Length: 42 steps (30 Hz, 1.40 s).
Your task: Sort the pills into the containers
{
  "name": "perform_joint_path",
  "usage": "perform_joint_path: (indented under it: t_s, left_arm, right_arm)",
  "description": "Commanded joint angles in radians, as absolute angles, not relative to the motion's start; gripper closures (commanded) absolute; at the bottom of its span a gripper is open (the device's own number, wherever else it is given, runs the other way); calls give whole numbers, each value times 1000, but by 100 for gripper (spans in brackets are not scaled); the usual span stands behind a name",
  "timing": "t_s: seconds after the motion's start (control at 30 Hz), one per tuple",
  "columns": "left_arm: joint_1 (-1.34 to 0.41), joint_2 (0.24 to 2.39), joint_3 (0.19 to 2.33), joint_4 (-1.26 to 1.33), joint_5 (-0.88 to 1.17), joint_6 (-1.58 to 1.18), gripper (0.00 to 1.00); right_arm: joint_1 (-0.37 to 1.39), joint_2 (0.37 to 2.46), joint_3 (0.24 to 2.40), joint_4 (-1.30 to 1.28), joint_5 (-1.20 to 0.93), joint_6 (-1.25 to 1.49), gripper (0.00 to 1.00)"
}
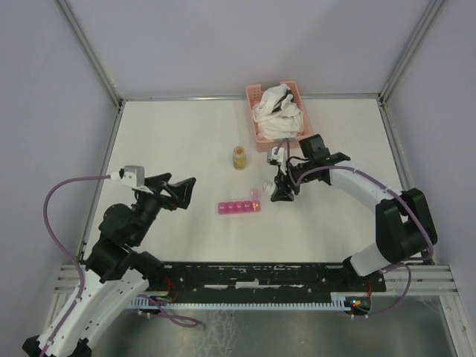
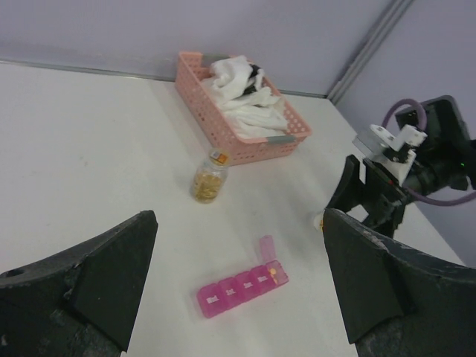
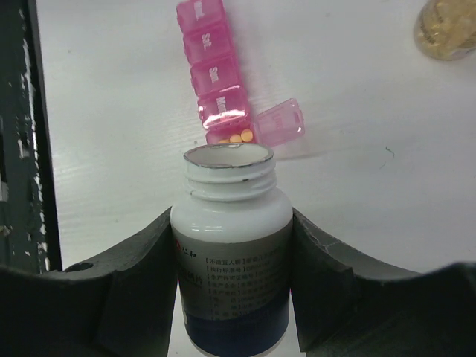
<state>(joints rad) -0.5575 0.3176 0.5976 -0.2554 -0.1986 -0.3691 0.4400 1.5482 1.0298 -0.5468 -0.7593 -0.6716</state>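
The magenta-pink pill-box strip [image 1: 239,207] lies mid-table and shows in the left wrist view [image 2: 242,286] and the right wrist view [image 3: 216,82]. Its right end compartment is open, lid [image 3: 279,123] flipped back, with orange pills [image 3: 238,137] inside. My right gripper [image 3: 230,216] is shut on a white uncapped pill bottle [image 3: 230,245], tilted with its mouth just short of the open compartment. From above, that gripper [image 1: 277,190] is just right of the strip. My left gripper [image 1: 182,190] is open and empty, hovering left of the strip [image 2: 238,223].
A small clear jar of yellow pills [image 1: 240,158] stands behind the strip, also in the left wrist view [image 2: 208,181]. A pink lattice basket [image 1: 256,134] with white cloths sits at the back. A black rail [image 1: 260,275] runs along the near edge.
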Motion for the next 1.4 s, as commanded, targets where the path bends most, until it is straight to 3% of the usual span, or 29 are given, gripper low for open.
perform_joint_path:
  t_s: [0.0,0.27,0.5,0.77,1.37]
  left_arm:
    - [-555,322,555,-56,12,-389,1]
    - [-574,532,412,321,236,-620,1]
    - [-800,653,326,607,37,-601,1]
    - [-986,917,365,821,-169,-614,1]
    - [-1002,1279,576,996,-306,-640,2]
  right_arm:
    - [340,1476,952,-241,-1068,-439,99]
    - [191,1443,712,580,-1213,133,99]
    - [148,1456,617,1017,-1193,431,99]
    - [147,1467,591,1181,-1187,537,99]
    - [148,1479,572,1291,-1203,601,99]
